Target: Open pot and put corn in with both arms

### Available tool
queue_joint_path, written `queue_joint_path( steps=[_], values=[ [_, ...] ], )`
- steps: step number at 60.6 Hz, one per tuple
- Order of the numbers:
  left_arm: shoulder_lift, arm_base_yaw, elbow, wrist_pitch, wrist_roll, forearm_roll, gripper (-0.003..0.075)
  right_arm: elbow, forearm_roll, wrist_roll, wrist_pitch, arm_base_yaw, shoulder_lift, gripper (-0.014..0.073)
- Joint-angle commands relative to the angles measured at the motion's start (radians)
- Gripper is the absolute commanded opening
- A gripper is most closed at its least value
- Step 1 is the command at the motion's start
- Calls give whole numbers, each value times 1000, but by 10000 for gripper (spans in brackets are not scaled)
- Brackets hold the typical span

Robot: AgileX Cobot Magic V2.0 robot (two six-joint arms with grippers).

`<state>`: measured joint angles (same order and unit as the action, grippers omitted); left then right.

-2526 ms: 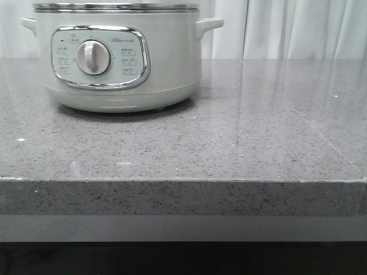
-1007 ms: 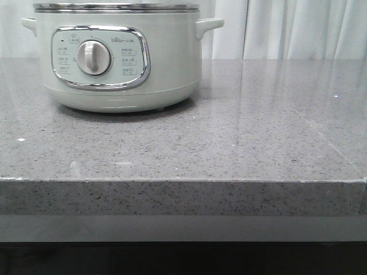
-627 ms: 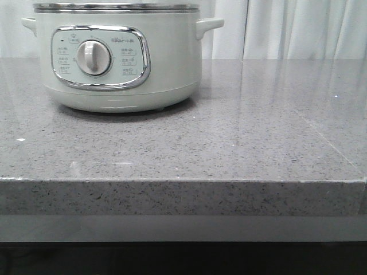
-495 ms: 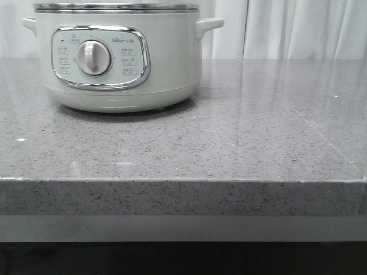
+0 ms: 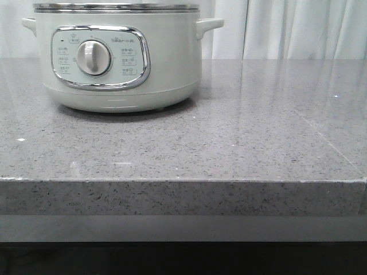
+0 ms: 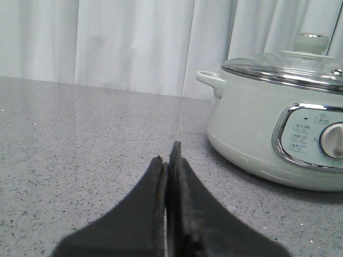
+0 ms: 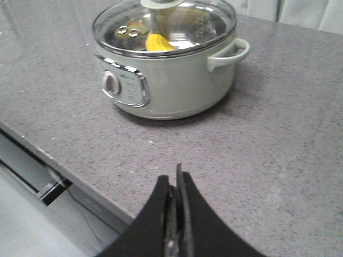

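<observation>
With the corn (image 7: 156,43) showing under the pot's (image 7: 170,80) glass lid (image 7: 177,24), the left arm is idling and the right arm is moving, left pincer (image 6: 167,160) and right pincer (image 7: 174,179) pressed together, near the pot on the counter (image 5: 229,143), so nothing is needing regrasping.

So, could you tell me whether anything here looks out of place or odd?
Nothing is spilled or askew. The one notable thing: the corn already shows through the glass lid inside the closed pot.

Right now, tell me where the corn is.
The corn is inside the pot, seen through the closed glass lid in the right wrist view. The front view shows the pot at the counter's back left.
</observation>
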<state>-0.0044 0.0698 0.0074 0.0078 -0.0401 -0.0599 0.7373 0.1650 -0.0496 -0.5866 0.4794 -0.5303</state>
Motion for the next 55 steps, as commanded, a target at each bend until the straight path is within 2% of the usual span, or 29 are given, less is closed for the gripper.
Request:
queue_joint_path(
  steps=[1,14,30,55],
  values=[
    [-17,-3,5,-82,-7,-1,-20,-29,3,-5,124,-72,42,-67],
    [-17,-3,5,-82,-7,-1,-20,-262,3,-5,319,-274,227,-67],
    [-17,-3,5,-82,-7,-1,-20,-537,3,-5,487,-405,402,-67],
    [-17,-3,5,-82,-7,-1,-20,-765,3,-5,559,-435,566,-67]
  ],
)
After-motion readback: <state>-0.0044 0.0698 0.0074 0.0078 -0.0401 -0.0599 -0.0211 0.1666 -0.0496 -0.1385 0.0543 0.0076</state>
